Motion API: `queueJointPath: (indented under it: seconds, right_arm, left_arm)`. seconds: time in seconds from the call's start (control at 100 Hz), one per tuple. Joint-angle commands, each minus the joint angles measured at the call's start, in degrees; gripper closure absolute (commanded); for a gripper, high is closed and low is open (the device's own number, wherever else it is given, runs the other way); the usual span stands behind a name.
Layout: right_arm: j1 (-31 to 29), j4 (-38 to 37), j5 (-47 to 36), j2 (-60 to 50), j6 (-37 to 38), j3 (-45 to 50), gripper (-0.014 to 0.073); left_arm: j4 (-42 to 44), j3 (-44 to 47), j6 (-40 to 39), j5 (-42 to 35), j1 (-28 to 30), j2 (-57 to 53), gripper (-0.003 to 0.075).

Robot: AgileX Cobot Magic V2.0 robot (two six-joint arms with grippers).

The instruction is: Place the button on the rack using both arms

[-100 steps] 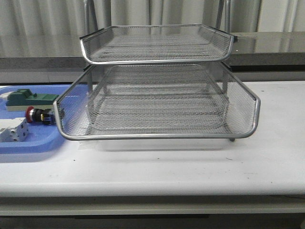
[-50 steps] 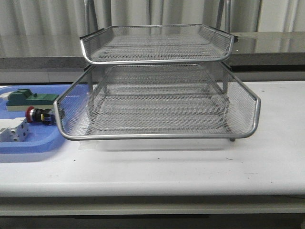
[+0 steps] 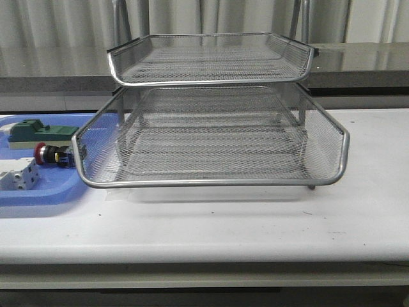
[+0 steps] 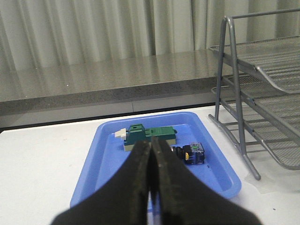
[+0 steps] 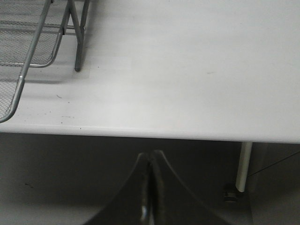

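The button (image 3: 54, 155) lies on its side in the blue tray (image 3: 38, 195) at the left, red cap pointing left, just beside the rack's lower rim. In the left wrist view its blue-and-yellow rear block (image 4: 193, 154) shows past my fingers. The silver wire-mesh rack (image 3: 211, 137) stands mid-table; it also shows in the left wrist view (image 4: 262, 93) and the right wrist view (image 5: 33, 42). My left gripper (image 4: 151, 144) is shut and empty, short of the tray. My right gripper (image 5: 150, 157) is shut and empty, higher than the table top. Neither arm shows in the front view.
A green block (image 3: 38, 133) and a white-grey block (image 3: 18, 176) lie in the blue tray with the button. A grey ledge and curtains stand behind the table. A table leg (image 5: 243, 164) shows in the right wrist view.
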Motion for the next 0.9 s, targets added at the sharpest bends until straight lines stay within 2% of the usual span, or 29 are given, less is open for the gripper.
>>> queueJointPath:
  seconds: [0.0,0.25,0.39,0.56,0.66,0.89]
  right_arm:
    - [-0.03,-0.99,-3.37,0.21,-0.11,-1.83,0.0662]
    - [-0.03,-0.99,-3.37,0.21,-0.11,-1.83,0.0662]
    - [-0.03,-0.99,-3.37,0.21,-0.11,-1.83,0.0662]
    - [-0.03,-0.99,-3.37,0.21,-0.11,-1.83,0.0662]
    - [-0.03,-0.99,-3.37,0.21,-0.11,-1.83,0.0662]
    - [-0.03,-0.99,-3.37,0.21,-0.11,-1.83,0.0662]
  left_arm:
    - [0.19,1.85,-0.02,-4.63,-0.49,-1.82,0.0741]
    - [0.19,1.85,-0.02,-4.75,-0.49,-1.82,0.0741]
    - [-0.92,1.5,-0.02,-8.89,-0.49,-1.82,0.0741]
    - [-9.13,-2.36,-0.02,-8.43,-0.49,-0.73,0.0741]
    - [-13.53,-6.87,-0.02,-4.16,-0.49,2.17,0.0741]
    - [-14.68,-22.09,-0.02,7.1,-0.49,17.47,0.0741]
